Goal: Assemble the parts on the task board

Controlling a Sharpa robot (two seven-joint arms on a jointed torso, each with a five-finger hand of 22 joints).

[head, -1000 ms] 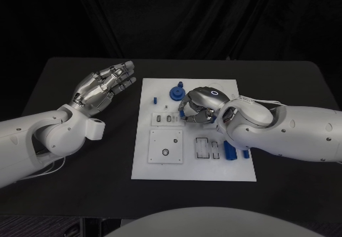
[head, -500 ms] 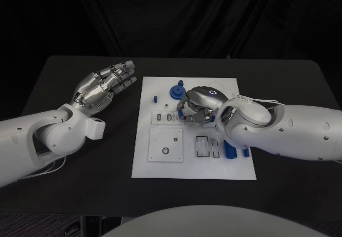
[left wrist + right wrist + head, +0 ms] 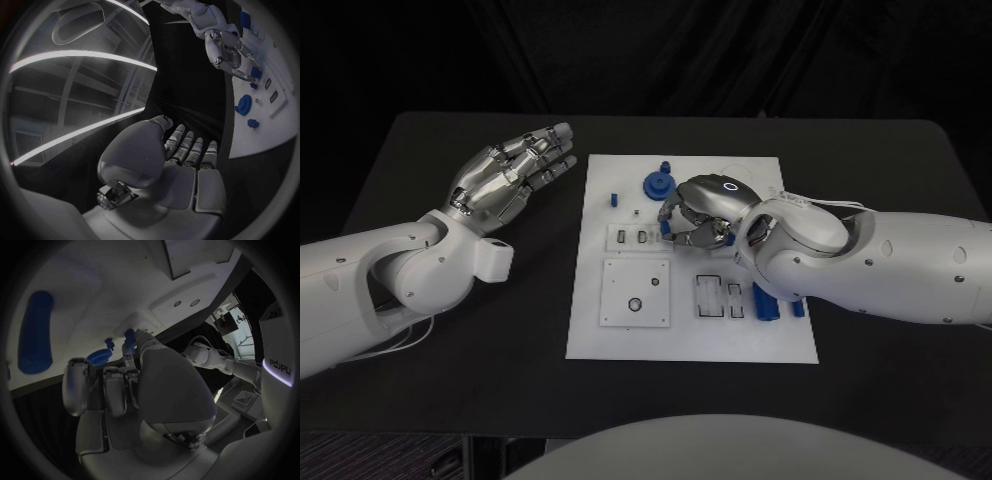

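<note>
Right now your right hand [image 3: 700, 212] sits low over the upper middle of the white task board [image 3: 689, 345], knuckles up, fingers curled down toward the board's surface. From the right wrist view you can see its fingertips [image 3: 132, 337] pinching a small blue part [image 3: 129, 333] just above the board, so that hand is gripping the piece; a round blue part [image 3: 98, 357] lies just beside the fingers, and a long blue cylinder [image 3: 34, 332] lies well apart from them on the board. Your right forearm [image 3: 877, 265] crosses the board's right side and hides part of it. Your left hand [image 3: 512, 175] hovers off the board's left edge over the black table [image 3: 444, 350], palm turned toward the board, fingers straight and close together, holding nothing. On the board itself, you have a blue gear-like disc [image 3: 653, 187] near the far edge with a small blue knob [image 3: 666, 167] beyond it, a little blue peg [image 3: 613, 202] near the left edge, and a blue bar [image 3: 764, 304] with a smaller blue piece [image 3: 796, 310] beside it, both tucked just beside your right arm. A square white plate [image 3: 635, 294] with an oval hole sits on the board's left half, and slotted recesses [image 3: 720, 298] lie between it and the blue bar.
</note>
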